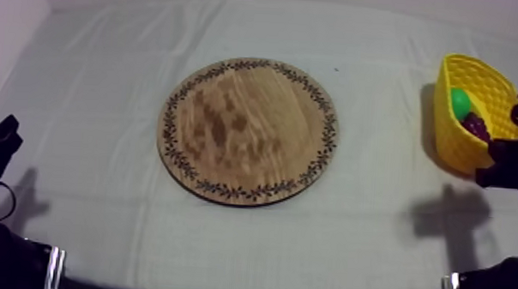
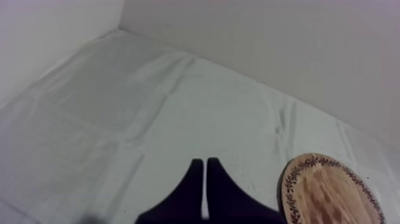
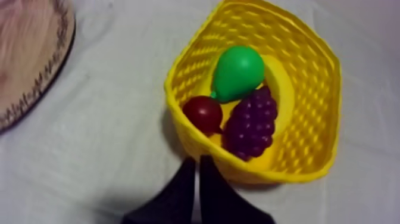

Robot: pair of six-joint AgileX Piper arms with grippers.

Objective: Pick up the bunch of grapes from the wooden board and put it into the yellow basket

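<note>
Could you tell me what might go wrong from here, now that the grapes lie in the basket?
The shut right tool hangs just outside the near wall of the yellow basket; pulling away carelessly might nudge or tip it. The bunch of grapes is piled with the pear and the small red fruit, so a knock could spill them.

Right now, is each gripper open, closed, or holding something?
Left gripper: closed, holding nothing.
Right gripper: closed, holding nothing, beside the yellow basket.

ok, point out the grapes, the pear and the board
grapes (image 3: 251, 128), right wrist view, middle of the bunch
pear (image 3: 238, 71), right wrist view, green body
board (image 1: 248, 130), top view, bare centre
</note>
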